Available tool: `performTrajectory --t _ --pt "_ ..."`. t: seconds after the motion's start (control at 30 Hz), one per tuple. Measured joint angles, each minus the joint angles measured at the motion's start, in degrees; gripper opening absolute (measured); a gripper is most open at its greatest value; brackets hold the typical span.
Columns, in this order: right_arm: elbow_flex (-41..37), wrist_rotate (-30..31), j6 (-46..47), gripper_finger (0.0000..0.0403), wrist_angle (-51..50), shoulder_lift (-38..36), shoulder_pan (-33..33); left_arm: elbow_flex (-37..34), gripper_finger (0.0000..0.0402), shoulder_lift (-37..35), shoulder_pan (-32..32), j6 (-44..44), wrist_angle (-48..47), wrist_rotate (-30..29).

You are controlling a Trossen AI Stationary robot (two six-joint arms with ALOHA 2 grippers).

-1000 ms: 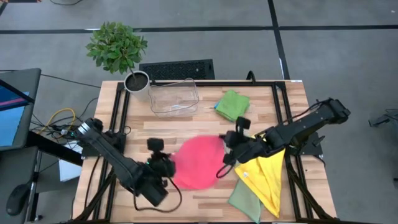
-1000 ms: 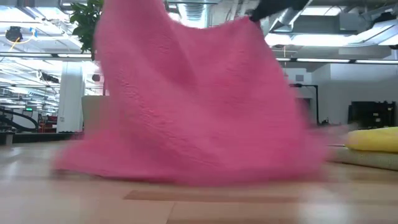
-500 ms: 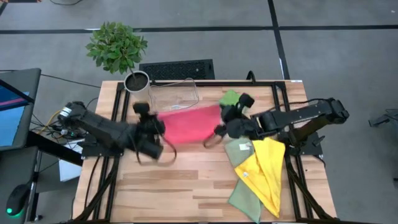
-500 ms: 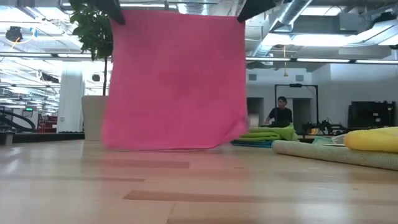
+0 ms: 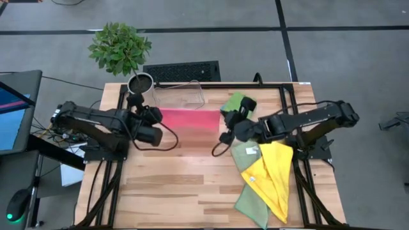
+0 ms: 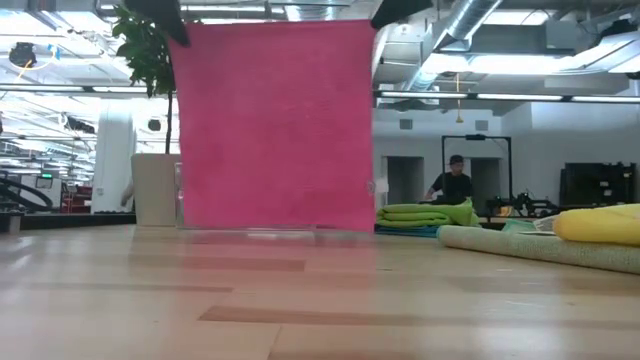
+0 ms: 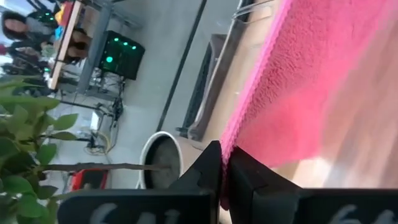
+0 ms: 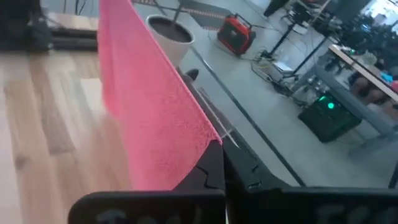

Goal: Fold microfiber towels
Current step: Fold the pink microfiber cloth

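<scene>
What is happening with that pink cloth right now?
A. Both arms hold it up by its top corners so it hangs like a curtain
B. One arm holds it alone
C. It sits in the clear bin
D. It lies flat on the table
A: the pink cloth hangs flat and upright, with the left gripper and the right gripper each pinching a top corner.

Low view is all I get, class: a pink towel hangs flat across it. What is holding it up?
Observer: Both grippers. The left gripper is shut on one top corner of the pink towel.
Operator: And the other corner?
Observer: The right gripper is shut on it.
Operator: What lies on the table to the right?
Observer: A yellow towel lies over a sage towel.
Operator: Anything behind the pink one?
Observer: A clear bin and a potted plant.
</scene>
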Motion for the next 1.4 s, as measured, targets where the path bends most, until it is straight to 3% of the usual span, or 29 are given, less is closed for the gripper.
performTrajectory --t 0.17,0.33,0.43,0.57,0.7,0.87,1.03,1.2,1.4 --pt "0.0 -1.9 0.0 0.001 0.2 0.0 -5.8 0.0 0.0 0.0 6.3 12.0 5.7 -1.6" --pt "0.1 -0.2 -3.4 0.0007 5.1 -0.2 -9.4 1.1 0.0 -0.1 13.0 27.9 13.4 -8.1" --pt "1.3 0.2 -4.0 0.0009 5.4 -1.1 -9.5 3.7 0.0 -0.4 14.4 30.1 17.6 -7.9" --pt "1.6 -0.1 -1.9 0.0009 1.5 -1.0 -6.7 3.9 0.0 -1.1 13.2 24.8 17.0 -2.0" --pt "0.8 -1.7 7.4 0.001 -5.4 -0.1 -1.9 -0.7 0.0 -1.7 8.8 14.9 13.1 5.1" --pt "-2.6 -6.2 21.4 0.001 -10.9 1.4 7.5 -10.0 0.0 -1.3 -1.9 3.4 15.8 15.4" --pt "-4.6 -8.2 35.6 0.0011 -11.4 5.0 18.0 -18.2 0.0 -1.0 -14.9 -10.2 26.4 22.8" --pt "-4.6 -9.3 45.2 0.0011 -8.1 11.7 25.5 -21.9 0.0 -0.6 -26.5 -21.3 38.3 23.5" --pt "-4.6 -9.5 49.1 0.0011 -3.4 19.5 27.3 -22.5 0.0 4.3 -30.4 -26.5 40.9 22.2"
